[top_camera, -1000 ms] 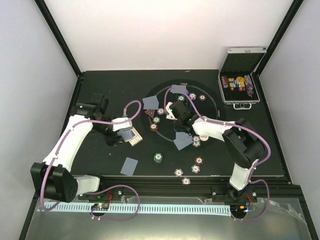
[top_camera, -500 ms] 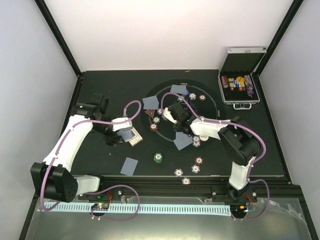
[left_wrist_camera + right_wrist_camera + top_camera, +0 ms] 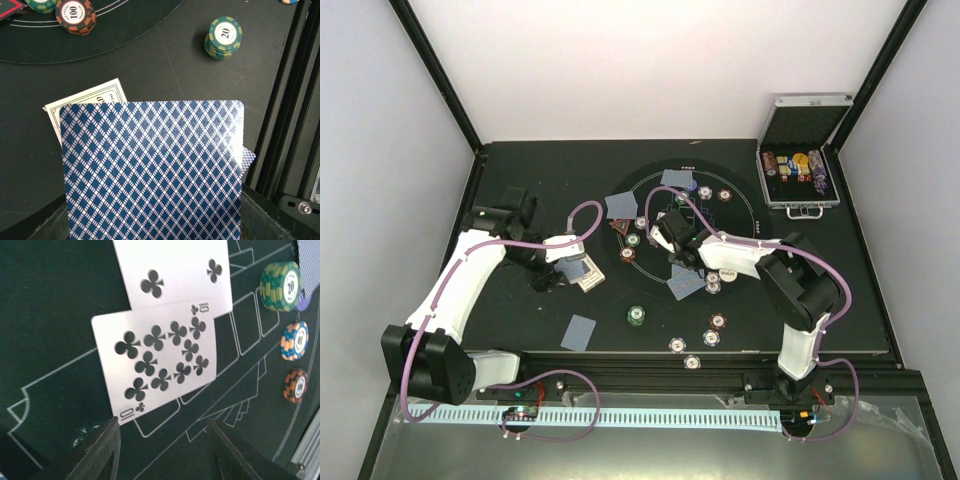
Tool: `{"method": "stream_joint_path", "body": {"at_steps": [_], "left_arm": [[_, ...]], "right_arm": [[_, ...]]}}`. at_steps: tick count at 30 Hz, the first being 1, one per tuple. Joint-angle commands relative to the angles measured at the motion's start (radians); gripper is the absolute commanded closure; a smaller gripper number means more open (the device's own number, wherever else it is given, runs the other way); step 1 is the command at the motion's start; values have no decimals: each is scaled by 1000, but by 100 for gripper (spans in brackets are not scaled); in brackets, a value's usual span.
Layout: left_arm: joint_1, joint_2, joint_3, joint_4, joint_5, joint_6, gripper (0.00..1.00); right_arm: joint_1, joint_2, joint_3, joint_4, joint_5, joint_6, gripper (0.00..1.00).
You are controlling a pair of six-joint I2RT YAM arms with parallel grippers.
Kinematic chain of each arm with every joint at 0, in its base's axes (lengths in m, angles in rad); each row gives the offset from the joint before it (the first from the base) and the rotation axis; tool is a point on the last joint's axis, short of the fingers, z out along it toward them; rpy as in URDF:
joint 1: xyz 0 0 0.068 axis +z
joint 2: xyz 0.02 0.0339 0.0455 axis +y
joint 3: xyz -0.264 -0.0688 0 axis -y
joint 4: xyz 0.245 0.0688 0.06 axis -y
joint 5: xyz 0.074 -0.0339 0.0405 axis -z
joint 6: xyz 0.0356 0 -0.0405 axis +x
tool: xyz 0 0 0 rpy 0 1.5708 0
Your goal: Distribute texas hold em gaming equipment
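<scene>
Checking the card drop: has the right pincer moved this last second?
Yes: the right pincer came toward the near edge of the table, closer to the green chip stack.

Top view: round mat (image 3: 735,218) mid table (image 3: 520,170); case (image 3: 803,150) upper rt, off mat. Loose card (image 3: 579,331) lies lower left of mat, chip stack (image 3: 636,315) to its rt, just outside mat's bottom edge. Rt wrist view: ten of clubs (image 3: 160,362) centre frame on mat, 2nd clubs card (image 3: 175,275) touching its top edge; three chip stacks (image 3: 282,285) in a column at rt edge.
</scene>
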Motion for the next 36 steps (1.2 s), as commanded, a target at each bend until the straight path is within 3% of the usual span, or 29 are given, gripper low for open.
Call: {"method": "stream_joint_path", "body": {"at_steps": [1, 8, 12, 18, 29, 36], "left_arm": [[7, -3, 31, -10, 13, 15, 98], [7, -11, 28, -11, 1, 16, 98], [7, -10, 28, -10, 10, 13, 98], [7, -5, 21, -4, 8, 15, 98], [7, -3, 22, -5, 10, 11, 98], [7, -4, 23, -5, 12, 8, 98]], "right_arm": [[-2, 32, 31, -35, 102, 53, 51], [-83, 27, 181, -180, 2, 288, 51], [-148, 24, 273, -289, -143, 467, 51], [-149, -20, 199, -254, -353, 638, 51], [-84, 23, 106, -215, -402, 774, 55], [-84, 58, 126, -241, -337, 768, 57]]}}
